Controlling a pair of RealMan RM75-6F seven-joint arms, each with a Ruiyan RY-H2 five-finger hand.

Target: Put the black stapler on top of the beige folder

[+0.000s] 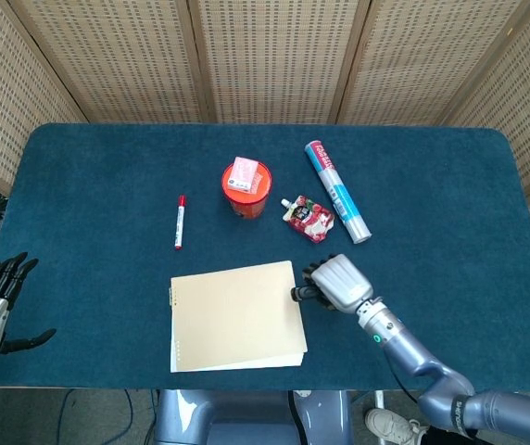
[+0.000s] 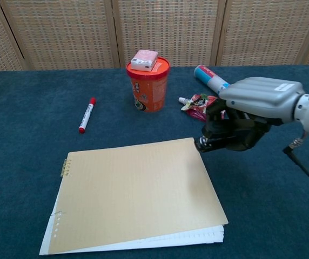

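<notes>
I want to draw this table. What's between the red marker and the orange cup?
Nothing: only bare blue cloth lies between the marker and the cup. The head view shows it best, from above.

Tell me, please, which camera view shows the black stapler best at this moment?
The chest view: the black stapler shows from the side beneath the right hand that holds it, at the beige folder edge. In the head view the hand covers it, leaving only a dark tip.

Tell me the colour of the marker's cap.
Red. The marker has a white body with a red cap at its far end, clearest in the chest view.
</notes>
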